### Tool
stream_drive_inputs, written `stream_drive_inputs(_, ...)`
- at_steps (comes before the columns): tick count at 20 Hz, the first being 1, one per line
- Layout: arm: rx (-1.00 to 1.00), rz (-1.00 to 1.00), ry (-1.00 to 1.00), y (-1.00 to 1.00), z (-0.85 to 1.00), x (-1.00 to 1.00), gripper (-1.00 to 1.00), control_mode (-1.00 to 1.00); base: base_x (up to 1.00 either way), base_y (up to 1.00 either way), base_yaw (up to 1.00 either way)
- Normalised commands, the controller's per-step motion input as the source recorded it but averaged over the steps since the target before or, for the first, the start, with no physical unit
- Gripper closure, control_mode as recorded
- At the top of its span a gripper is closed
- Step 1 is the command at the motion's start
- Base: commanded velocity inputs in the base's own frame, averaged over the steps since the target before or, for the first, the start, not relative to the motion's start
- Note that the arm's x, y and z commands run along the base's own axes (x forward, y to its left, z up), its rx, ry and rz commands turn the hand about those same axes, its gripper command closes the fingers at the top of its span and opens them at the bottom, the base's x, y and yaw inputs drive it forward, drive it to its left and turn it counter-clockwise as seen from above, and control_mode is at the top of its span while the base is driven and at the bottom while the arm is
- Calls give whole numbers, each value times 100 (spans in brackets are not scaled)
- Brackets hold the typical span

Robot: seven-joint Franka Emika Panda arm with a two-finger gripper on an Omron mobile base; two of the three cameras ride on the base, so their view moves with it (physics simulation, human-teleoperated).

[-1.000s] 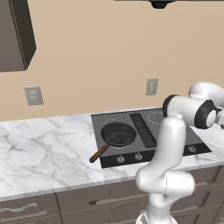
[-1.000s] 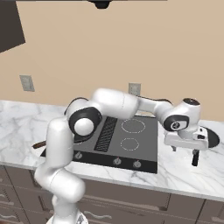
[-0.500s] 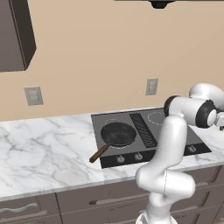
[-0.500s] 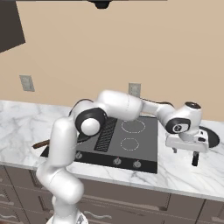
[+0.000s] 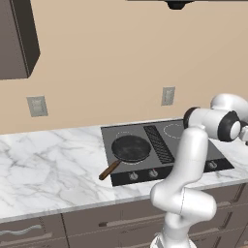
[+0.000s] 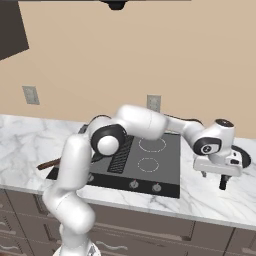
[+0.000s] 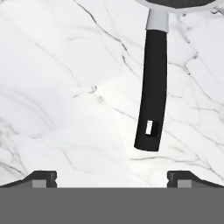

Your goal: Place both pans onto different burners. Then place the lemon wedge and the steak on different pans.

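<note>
Item one, wood-handled pan (image 5: pixel 130 147): sits on the cooktop (image 5: pixel 167 150) at its front left burner, brown handle (image 5: pixel 110 170) reaching off the front left corner over the bench (image 5: pixel 48 164). Item two, dark pan (image 6: pixel 243 158): lies on the marble bench to the right of the cooktop, well apart from the first pan; in the hand view its black handle (image 7: pixel 153 92) runs down from the pan's rim at the top edge, a small pale slot near its free end. Item three, right-hand burners (image 6: pixel 151 144): two white rings, both bare, beside the central grille (image 6: pixel 121 154). Item four, my end effector (image 6: pixel 214 181): hangs over the bench just right of the cooktop, directly in front of the dark pan, fingers spread wide apart and clamped on nothing; in the hand view my fingertips (image 7: pixel 43 178) stand at the bottom corners with the handle's end between and above them, untouched. Fixtures: wall outlets (image 5: pixel 37 106), dark cabinet (image 5: pixel 17 38) upper left, drawers (image 5: pixel 101 223) below the bench.
</note>
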Motion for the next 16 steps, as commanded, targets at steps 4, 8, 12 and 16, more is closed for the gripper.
stream_drive_inputs(4, 0, 0, 0, -7, -14, 4, -100, -100, 0, 0, 0)
stream_drive_inputs(8, 0, 0, 0, -6, -10, 10, -100, -100, 0, 0, 0)
stream_drive_inputs(12, 0, 0, 0, -9, -6, 13, -100, -100, 0, 0, 0)
stream_drive_inputs(16, 0, 0, 2, -8, 0, 13, -100, -100, 0, 0, 0)
